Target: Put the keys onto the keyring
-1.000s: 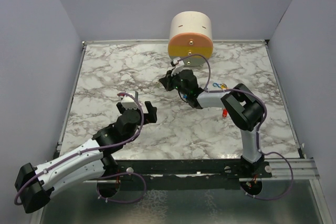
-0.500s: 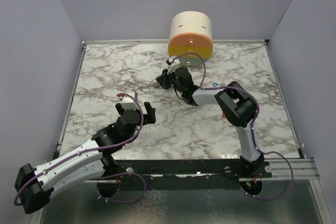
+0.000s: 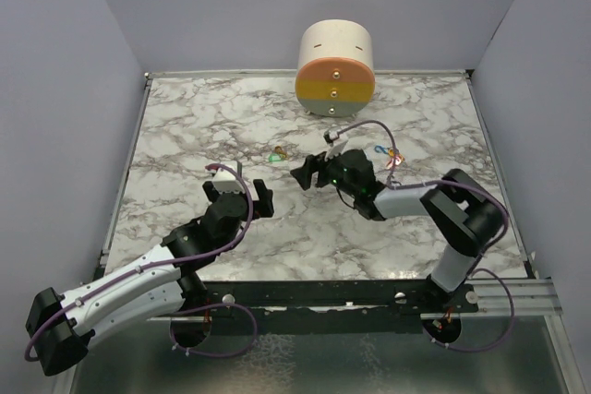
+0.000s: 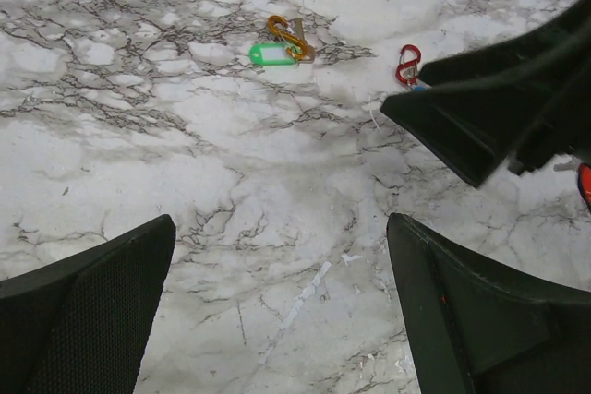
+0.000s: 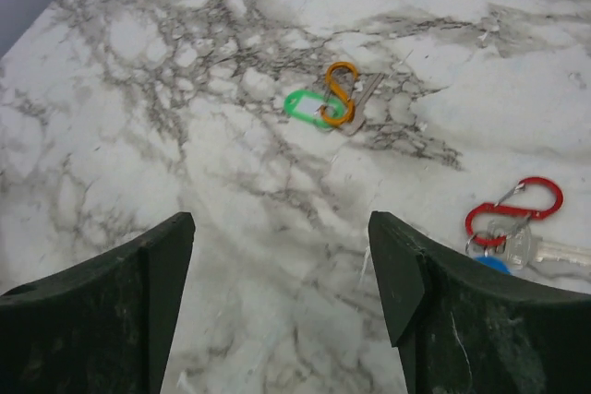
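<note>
Right tool: the right tool (image 5: 282,219) is open, with its two black fingers wide apart. Nothing is between them, only marble shows in the gap.
Left tool: the left tool (image 4: 280,223) is also open and grips nothing. It hangs over a bare part of the surface, left of the right tool and close to it.
Tabletop: a white marble tabletop (image 3: 185,126) with grey veins carries everything.
Green key: a small key with a green plastic head (image 5: 307,104) lies flat on the marble ahead of the right tool, not touched by either tool. Its short metal blade points away from the head.
Orange clip: an orange S-shaped wire clip (image 5: 339,94) lies across the green key, touching it at the end of the head.
Red clip: a red S-shaped wire clip (image 5: 514,211) lies to the right of the green key and apart from it. In the left wrist view it is just beside the tip of the right tool.
Other keys: a plain silver metal key (image 5: 545,250) and a blue plastic key head (image 5: 489,265) sit right under the red clip. Whether they are joined to it I cannot tell.
Far edge: a round cream drum (image 3: 335,66) with an orange and yellow front stands at the back of the tabletop.
</note>
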Robot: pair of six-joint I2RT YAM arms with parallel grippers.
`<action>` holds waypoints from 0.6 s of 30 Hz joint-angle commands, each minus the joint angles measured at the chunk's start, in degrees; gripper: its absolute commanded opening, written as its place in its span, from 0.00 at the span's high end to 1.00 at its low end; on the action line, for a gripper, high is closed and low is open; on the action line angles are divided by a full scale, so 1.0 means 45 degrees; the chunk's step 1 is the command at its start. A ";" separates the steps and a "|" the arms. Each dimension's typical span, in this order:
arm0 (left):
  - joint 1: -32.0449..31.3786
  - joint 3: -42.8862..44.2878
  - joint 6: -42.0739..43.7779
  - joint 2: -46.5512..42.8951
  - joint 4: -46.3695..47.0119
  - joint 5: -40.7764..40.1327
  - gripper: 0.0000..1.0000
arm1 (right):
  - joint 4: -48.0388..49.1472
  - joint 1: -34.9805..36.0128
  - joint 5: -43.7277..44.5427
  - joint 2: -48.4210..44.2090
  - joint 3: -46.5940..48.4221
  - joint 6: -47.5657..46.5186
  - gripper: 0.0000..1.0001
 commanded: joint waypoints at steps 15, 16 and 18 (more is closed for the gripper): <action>0.0023 0.0202 0.0018 0.0066 0.0127 -0.0591 0.01 | 0.1060 0.3091 0.2325 -1.0135 -0.7813 0.0297 0.13; 0.0025 0.0210 -0.0041 0.0169 0.0130 -0.0613 0.01 | 0.0860 0.3105 0.2127 -1.0562 -0.7947 0.0232 0.13; 0.0028 0.0251 -0.0138 0.0323 0.0139 -0.0602 0.01 | 0.0625 0.3172 0.1857 -1.1329 -0.8292 0.0169 0.13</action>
